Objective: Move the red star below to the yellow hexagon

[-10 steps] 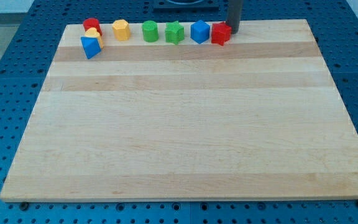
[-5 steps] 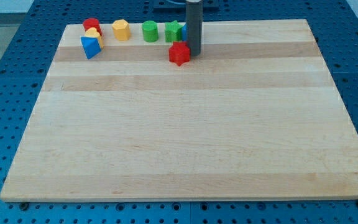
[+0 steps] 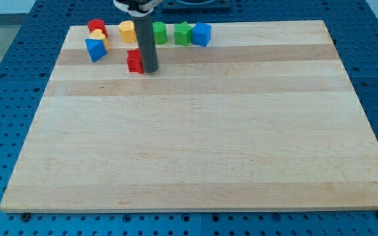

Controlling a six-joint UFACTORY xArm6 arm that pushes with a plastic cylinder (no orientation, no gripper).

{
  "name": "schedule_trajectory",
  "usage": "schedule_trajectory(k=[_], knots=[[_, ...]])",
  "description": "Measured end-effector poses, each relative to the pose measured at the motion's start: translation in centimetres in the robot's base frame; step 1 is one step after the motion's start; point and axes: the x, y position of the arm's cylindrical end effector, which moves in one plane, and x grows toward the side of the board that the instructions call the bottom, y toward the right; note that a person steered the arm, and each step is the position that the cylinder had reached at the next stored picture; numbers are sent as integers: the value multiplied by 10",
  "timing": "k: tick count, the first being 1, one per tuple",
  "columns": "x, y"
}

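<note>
The red star [image 3: 134,61] lies near the view's top left, just below the yellow hexagon [image 3: 127,31]. My tip [image 3: 149,69] touches the star's right side; the dark rod rises from there and partly covers the green cylinder [image 3: 159,33]. The star sits a short gap below the top row of blocks.
The top row also holds a green star [image 3: 184,33] and a blue block [image 3: 202,34] to the right. At the left are a red block [image 3: 96,26], a small yellow block [image 3: 98,36] and a blue block [image 3: 96,50]. All rest on the wooden board [image 3: 195,144].
The red star has been pushed left from the row's right end to below the yellow hexagon. My tip moved left with it, staying on its right side.
</note>
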Motion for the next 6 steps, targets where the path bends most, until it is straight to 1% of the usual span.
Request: schedule_trajectory(k=[1, 3, 6], knots=[[0, -19], [-13, -32], [-20, -34]])
